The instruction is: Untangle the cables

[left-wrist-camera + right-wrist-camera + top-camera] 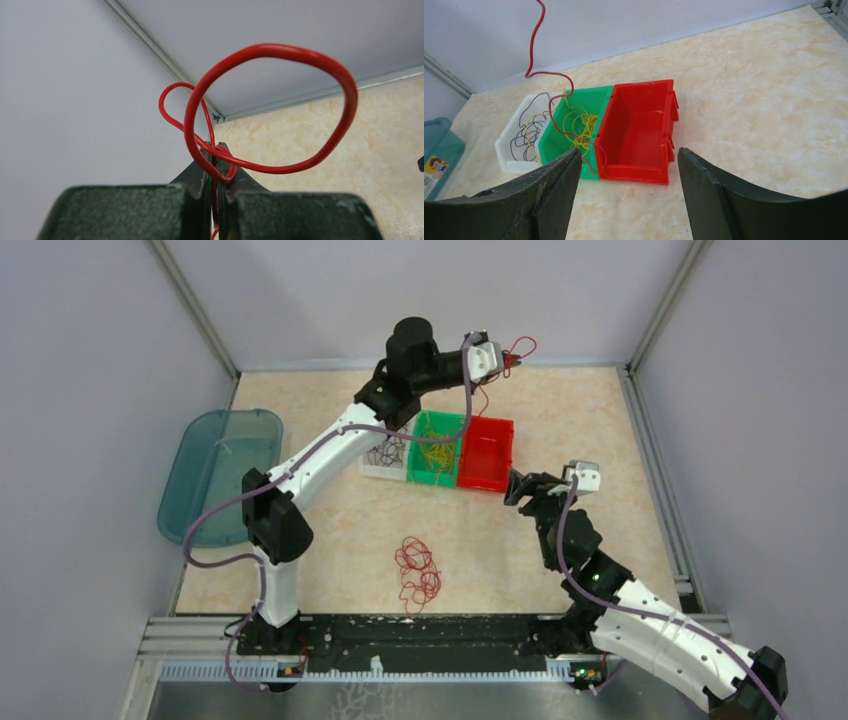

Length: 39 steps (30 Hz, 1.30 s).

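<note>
My left gripper [508, 361] is raised at the back of the table, shut on a red cable [521, 346]. In the left wrist view the cable [280, 50] loops above the closed fingertips [218, 155]. Its tail hangs down [531, 45] and trails over the green bin [574, 125] to the red bin [639, 130]. A tangle of red cables [417, 570] lies on the table in front. My right gripper [518, 487] is open and empty just right of the red bin [488, 452]. Yellow cables [438, 452] lie in the green bin, dark ones in the white bin [385, 455].
A teal plastic tub [215, 470] lies at the table's left edge. Grey walls and a metal frame close the workspace. The three bins stand in a row at table centre.
</note>
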Each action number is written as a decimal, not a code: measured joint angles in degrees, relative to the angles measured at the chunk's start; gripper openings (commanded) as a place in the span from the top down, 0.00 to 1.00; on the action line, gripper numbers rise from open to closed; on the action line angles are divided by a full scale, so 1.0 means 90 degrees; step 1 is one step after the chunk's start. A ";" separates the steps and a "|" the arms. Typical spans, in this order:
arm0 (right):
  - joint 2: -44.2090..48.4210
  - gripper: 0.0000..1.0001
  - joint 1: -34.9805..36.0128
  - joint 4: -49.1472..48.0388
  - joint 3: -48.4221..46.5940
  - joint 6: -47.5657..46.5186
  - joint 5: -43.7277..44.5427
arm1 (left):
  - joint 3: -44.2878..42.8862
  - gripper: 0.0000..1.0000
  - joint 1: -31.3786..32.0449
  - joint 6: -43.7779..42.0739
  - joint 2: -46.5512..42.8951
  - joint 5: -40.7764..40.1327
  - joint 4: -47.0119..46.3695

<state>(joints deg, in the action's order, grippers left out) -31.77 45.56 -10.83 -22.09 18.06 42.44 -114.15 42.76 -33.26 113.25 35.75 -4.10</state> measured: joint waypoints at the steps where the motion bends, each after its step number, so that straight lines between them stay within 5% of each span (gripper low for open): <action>1: 0.0000 0.29 0.0000 0.0002 0.0000 0.0007 0.0000 | -0.0058 1.00 0.0022 0.0029 -0.0010 0.0000 -0.0017; 16: 0.0075 0.29 0.0000 0.0138 0.0000 0.0146 0.0019 | 0.0240 1.00 0.0435 -0.0413 -0.0440 -0.0294 -0.0374; 39: 0.0410 0.26 0.0000 0.0214 0.0209 0.0124 0.0282 | 0.0126 1.00 0.0568 -0.0763 0.0561 -0.1940 -0.1042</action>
<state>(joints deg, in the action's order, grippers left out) -28.08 45.56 -8.91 -20.21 19.18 44.97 -113.01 47.88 -40.12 118.30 18.28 -13.47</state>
